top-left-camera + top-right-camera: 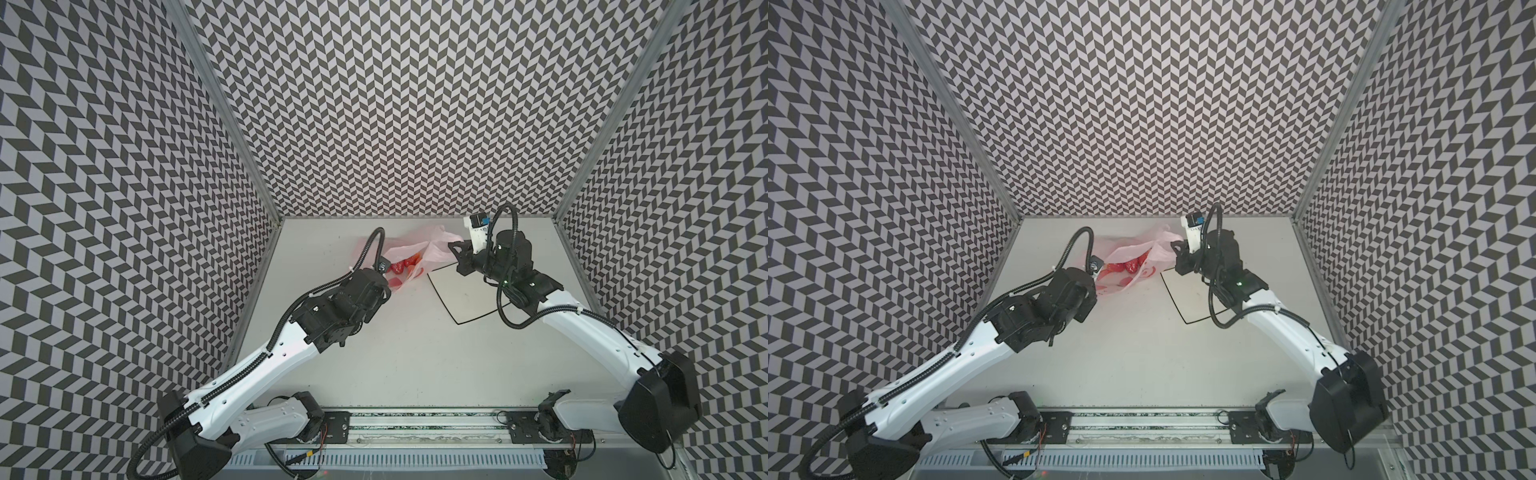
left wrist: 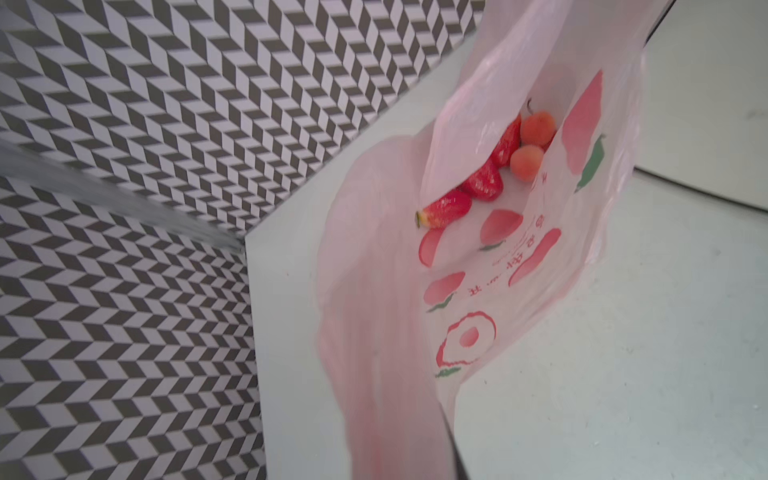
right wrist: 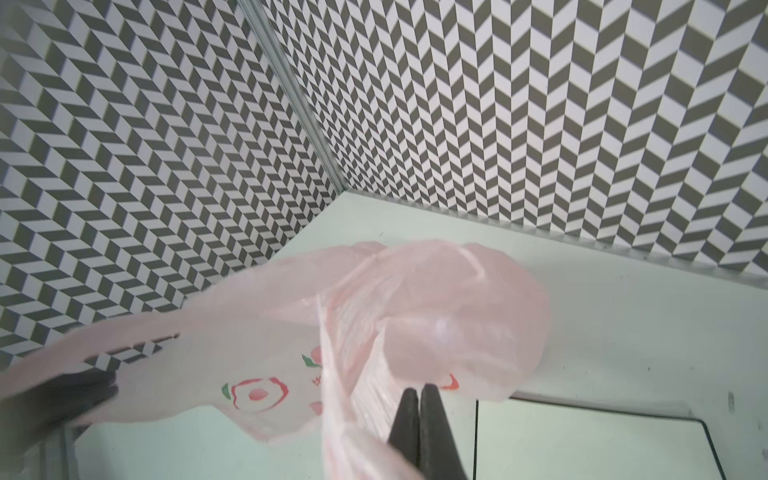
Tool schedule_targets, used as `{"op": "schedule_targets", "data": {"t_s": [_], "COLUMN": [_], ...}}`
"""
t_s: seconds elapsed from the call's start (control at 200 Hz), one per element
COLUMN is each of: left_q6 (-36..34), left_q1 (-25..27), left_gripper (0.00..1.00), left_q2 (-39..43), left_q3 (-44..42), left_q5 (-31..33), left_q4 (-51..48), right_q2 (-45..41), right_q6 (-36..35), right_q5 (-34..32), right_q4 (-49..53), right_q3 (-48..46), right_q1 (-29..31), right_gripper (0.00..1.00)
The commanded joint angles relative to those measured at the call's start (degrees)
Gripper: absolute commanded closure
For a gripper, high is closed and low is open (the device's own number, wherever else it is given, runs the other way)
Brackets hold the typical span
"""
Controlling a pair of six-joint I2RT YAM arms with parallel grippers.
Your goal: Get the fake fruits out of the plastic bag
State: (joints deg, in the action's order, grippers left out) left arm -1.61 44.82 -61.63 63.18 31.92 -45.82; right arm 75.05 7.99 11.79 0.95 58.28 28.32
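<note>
Fruits (image 2: 494,166) lie deep inside the plastic bag (image 2: 540,257), straight ahead of the left gripper (image 1: 384,286), which is closed on the bag's near edge. Right gripper (image 3: 417,399), closed, pinches the far handle.

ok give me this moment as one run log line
left gripper: shut on plastic bag | right gripper: shut on plastic bag | fake fruits: inside bag | plate: bare

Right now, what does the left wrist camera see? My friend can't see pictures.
A thin pink plastic bag is held open, and inside lie red strawberries and two small round orange fruits. The bag rests on a pale table, beside walls with a black-and-white zigzag pattern.
</note>
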Motion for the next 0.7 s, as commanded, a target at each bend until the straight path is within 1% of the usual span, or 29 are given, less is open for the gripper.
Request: {"op": "schedule_targets", "data": {"t_s": [0.0,0.1,0.22,0.315,0.341,0.416,0.516,0.596,0.631,0.696], "left_q6": [5.53,11.42,18.80,23.87,26.22,30.26,34.83,38.44,39.44,39.14], "left_q1": [-2.93,-6.58,-12.60,-18.54,-20.08,-24.13,-29.09,-32.93,-33.87,-34.09], "left_gripper": [1.00,1.00,1.00,1.00,1.00,1.00,1.00,1.00,1.00,1.00], "left_q2": [1.77,3.86,6.12,7.74,8.17,9.63,11.29,11.44,11.28,11.43], "left_q3": [-0.60,-2.67,-6.79,-10.80,-11.92,-15.54,-20.84,-23.48,-24.19,-24.26], "left_q5": [-8.42,-17.80,-29.85,-39.70,-42.07,-48.08,-53.75,-57.92,-58.61,-58.43], "left_q4": [8.36,15.05,23.42,30.22,32.01,37.66,44.70,48.88,50.23,51.36], "right_q2": [-3.17,-4.76,-4.71,-3.16,-2.69,-0.90,1.32,2.83,3.47,4.38], "right_q6": [0.83,2.40,4.47,5.64,5.81,5.51,5.10,5.49,5.81,6.29], "right_q5": [-0.27,-1.14,-2.10,-0.81,-0.20,1.47,2.27,2.35,2.42,2.82], "right_q4": [0.72,1.25,1.18,2.09,2.43,3.97,4.33,3.30,2.63,1.28], "right_q3": [-2.66,-5.47,-8.63,-8.64,-8.29,-6.58,-4.50,-2.72,-1.91,-0.72], "right_q1": [-0.15,-0.18,-0.11,-0.19,-0.18,-0.11,-0.12,-0.13,-0.14,-0.32], "right_gripper": [1.00,1.00,1.00,1.00,1.00,0.99,0.98,0.98,0.97,0.96]}}
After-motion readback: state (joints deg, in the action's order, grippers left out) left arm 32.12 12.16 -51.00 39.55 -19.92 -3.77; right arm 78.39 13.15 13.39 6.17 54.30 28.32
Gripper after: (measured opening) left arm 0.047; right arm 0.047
